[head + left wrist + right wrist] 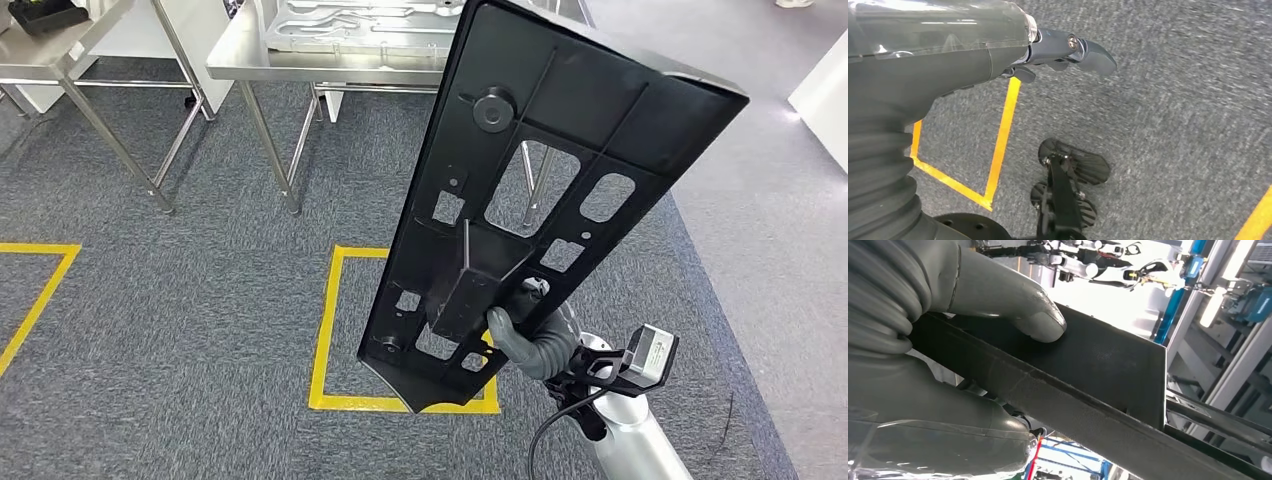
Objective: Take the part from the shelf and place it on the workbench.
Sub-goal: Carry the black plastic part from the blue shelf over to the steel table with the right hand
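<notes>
Grey carpet (200, 300) marked with yellow tape squares (330, 330) fills the floor ahead of me, and two steel tables stand beyond it at the top of the head view. The nearer one, the workbench (240, 60) as I read it, already carries a pale stamped metal panel (350, 25).

My right hand (525, 335) is clamped on the part (540, 190), a long black plastic panel with cut-out windows and a round boss. In the right wrist view the thumb (1038, 315) presses flat on one face of a raised rib while the other fingers wrap behind it, so I judge the grip firm but low, near the panel's bottom end. The part stands nearly upright, leaning away from me toward the bench, its top edge overlapping the bench in the picture; how near it really is I cannot tell.

My left hand (1068, 52) hangs over the carpet, holding nothing; from what I see of its fingers the hand is open, not curled.

The carry seems well along, with the placing not yet done. To do it well I would step up squarely to the bench, keep the wrist steady because so much of the panel's length sits above the grip, then tip the part down gently onto bare steel beside the metal panel rather than on top of it, letting go only once it lies flat.
</notes>
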Robot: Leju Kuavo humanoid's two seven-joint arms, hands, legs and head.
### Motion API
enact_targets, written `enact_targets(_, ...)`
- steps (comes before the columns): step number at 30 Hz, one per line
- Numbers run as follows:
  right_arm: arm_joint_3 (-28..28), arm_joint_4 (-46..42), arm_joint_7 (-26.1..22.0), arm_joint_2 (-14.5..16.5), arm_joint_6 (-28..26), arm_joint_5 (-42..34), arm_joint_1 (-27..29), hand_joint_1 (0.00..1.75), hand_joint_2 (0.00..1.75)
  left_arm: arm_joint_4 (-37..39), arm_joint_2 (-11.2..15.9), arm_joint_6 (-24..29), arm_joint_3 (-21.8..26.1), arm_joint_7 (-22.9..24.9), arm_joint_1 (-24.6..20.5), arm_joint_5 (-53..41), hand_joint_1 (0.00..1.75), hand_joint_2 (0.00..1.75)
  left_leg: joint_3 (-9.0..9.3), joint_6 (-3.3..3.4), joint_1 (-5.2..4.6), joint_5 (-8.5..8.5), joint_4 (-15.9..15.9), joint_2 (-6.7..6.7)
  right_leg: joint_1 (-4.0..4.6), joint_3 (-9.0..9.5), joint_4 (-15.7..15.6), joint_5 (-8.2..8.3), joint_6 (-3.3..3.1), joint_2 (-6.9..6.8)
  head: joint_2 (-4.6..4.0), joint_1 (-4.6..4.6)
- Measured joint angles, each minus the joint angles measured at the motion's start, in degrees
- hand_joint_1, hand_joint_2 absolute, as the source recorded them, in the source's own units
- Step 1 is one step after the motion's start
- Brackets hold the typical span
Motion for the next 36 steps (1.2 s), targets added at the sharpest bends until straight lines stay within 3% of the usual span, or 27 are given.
enact_targets(5,-0.10,0.16,0.01,0.15,0.41,0.05,-0.58,1.75,1.75,0.00,0.11,-0.15,0.00,-0.16,0.00,0.06,0.00,1.75,1.18,1.79,-0.03,-0.12,-1.68,0.02,-0.10,-0.73,2.43,-0.50,1.75,-0.11,0.00,0.00)
enact_targets(7,-0.15,0.16,0.01,0.17,0.44,0.06,-0.87,1.75,1.75,0.00,0.14,-0.21,0.00,-0.18,-0.02,0.06,0.00,1.75,1.59,2.20,0.04,-0.21,-1.78,0.08,-0.33,-3.60,7.82,-3.20,2.32,-0.45,0.00,0.00)
enact_targets(9,-0.19,0.20,0.00,0.19,0.44,0.06,-0.94,1.75,1.75,0.00,0.20,-0.23,0.00,-0.18,0.02,0.05,0.00,1.75,1.76,2.30,0.03,-0.49,-1.76,0.13,-0.60,-7.96,14.80,-5.85,2.80,-0.56,0.00,0.00)
enact_targets(10,-0.20,0.24,0.00,0.20,0.44,0.06,-0.90,1.75,1.75,0.00,0.23,-0.23,0.00,-0.18,0.05,0.04,0.00,1.75,1.96,2.25,0.04,-0.72,-1.76,0.13,-0.74,-9.38,16.47,-5.89,2.99,-0.63,0.00,0.00)
enact_targets(11,-0.23,0.27,0.00,0.20,0.44,0.06,-0.88,1.75,1.75,0.00,0.25,-0.26,0.00,-0.18,0.09,0.03,0.00,1.75,2.29,2.14,0.06,-1.03,-1.75,0.11,-0.85,-9.73,16.03,-4.78,3.03,-0.73,0.00,0.00)
enact_targets(12,-0.28,0.29,0.00,0.20,0.44,0.06,-0.90,1.75,1.75,0.00,0.25,-0.27,0.00,-0.19,0.12,0.03,0.00,1.75,2.79,1.98,0.09,-1.40,-1.75,0.10,-0.92,-8.92,13.38,-2.62,2.97,-0.87,0.00,0.00)
enact_targets(14,-0.46,0.32,-0.01,0.20,0.44,0.06,-0.94,1.75,1.75,0.00,0.25,-0.31,0.00,-0.22,0.11,0.02,0.00,1.75,3.92,1.50,0.10,-2.27,-1.81,0.11,-0.82,-5.89,5.71,1.73,2.56,-1.43,0.00,0.01)
enact_targets(15,-0.55,0.37,-0.04,0.21,0.45,0.04,-1.00,1.75,1.75,0.00,0.26,-0.31,0.00,-0.25,0.07,0.01,0.00,1.75,4.28,1.18,0.07,-2.63,-1.88,0.16,-0.60,-4.78,2.92,2.44,2.16,-1.72,0.00,0.01)
enact_targets(18,-0.76,0.53,-0.23,0.25,0.46,-0.05,-1.09,1.75,1.75,0.00,0.36,-0.31,0.00,-0.32,-0.01,-0.01,0.00,1.75,5.01,0.00,-0.09,-3.07,-1.89,0.47,-0.14,-3.75,0.85,1.66,0.71,-1.84,0.00,0.00)
enact_targets(20,-0.91,0.61,-0.46,0.25,0.45,-0.13,-1.19,1.75,1.75,0.00,0.44,-0.31,-0.01,-0.34,-0.01,-0.06,0.00,1.75,5.15,-0.49,0.03,-3.27,0.02,0.47,-0.25,-2.32,0.41,1.37,-0.21,-1.57,0.00,-0.01)
enact_targets(22,-0.98,0.65,-0.75,0.28,0.45,-0.21,-1.41,1.75,1.75,0.00,0.51,-0.28,-0.02,-0.35,-0.05,-0.12,0.00,1.75,2.35,-0.72,0.21,-4.68,5.34,0.34,-0.21,-0.83,0.15,0.67,-0.94,-1.45,0.00,-0.01)
enact_targets(24,-0.99,0.74,-0.93,0.32,0.42,-0.25,-1.33,1.75,1.75,0.00,0.59,-0.18,-0.02,-0.34,0.07,-0.16,0.00,1.75,-2.70,-0.95,0.20,-7.37,12.40,0.28,0.04,0.08,0.14,-0.18,-1.31,-1.24,0.00,-0.02)
enact_targets(26,-0.99,0.82,-1.02,0.39,0.33,-0.23,-0.93,1.75,1.75,0.00,0.67,-0.03,-0.01,-0.32,0.34,-0.24,0.00,1.75,-6.02,-0.93,0.14,-8.37,14.79,0.25,0.35,1.20,0.16,-1.13,-1.45,-0.89,0.00,-0.02)
enact_targets(27,-0.99,0.84,-1.06,0.42,0.26,-0.20,-0.79,1.75,1.75,0.00,0.70,0.03,0.00,-0.31,0.43,-0.32,0.00,1.75,-6.26,-0.68,0.03,-7.08,12.99,0.24,0.51,1.94,0.16,-1.66,-1.46,-0.74,0.00,-0.02)
enact_targets(29,-1.00,0.84,-1.20,0.45,0.12,-0.15,-0.67,1.75,1.75,-0.01,0.83,0.11,-0.01,-0.33,0.53,-0.53,0.00,1.75,-4.96,0.43,-0.44,-1.45,5.91,0.14,0.76,3.43,0.16,-2.82,-1.40,-0.59,0.00,-0.01)
enact_targets(31,-1.04,0.88,-1.39,0.46,-0.01,-0.07,-0.51,1.75,1.75,0.01,1.02,0.17,-0.03,-0.39,0.58,-0.64,0.00,1.75,-3.90,1.25,-1.00,2.02,1.00,-0.03,0.85,4.17,0.14,-3.85,-1.04,-0.42,0.00,-0.01)
enact_targets(34,-1.24,0.87,-1.68,0.45,-0.15,-0.01,-0.18,1.75,1.75,-0.02,1.29,0.24,-0.04,-0.49,0.62,-0.66,0.00,1.75,-2.74,1.98,-1.15,2.44,-0.70,-0.20,0.76,4.74,0.53,-4.22,-0.06,-0.32,0.00,0.01)
enact_targets(36,-1.45,0.78,-1.84,0.44,-0.20,-0.02,-0.14,1.75,1.75,-0.02,1.31,0.24,-0.04,-0.55,0.51,-0.66,0.00,1.75,-1.26,2.53,-0.82,2.39,-1.68,-0.20,0.64,4.03,2.97,-4.37,0.60,-0.43,0.00,0.01)
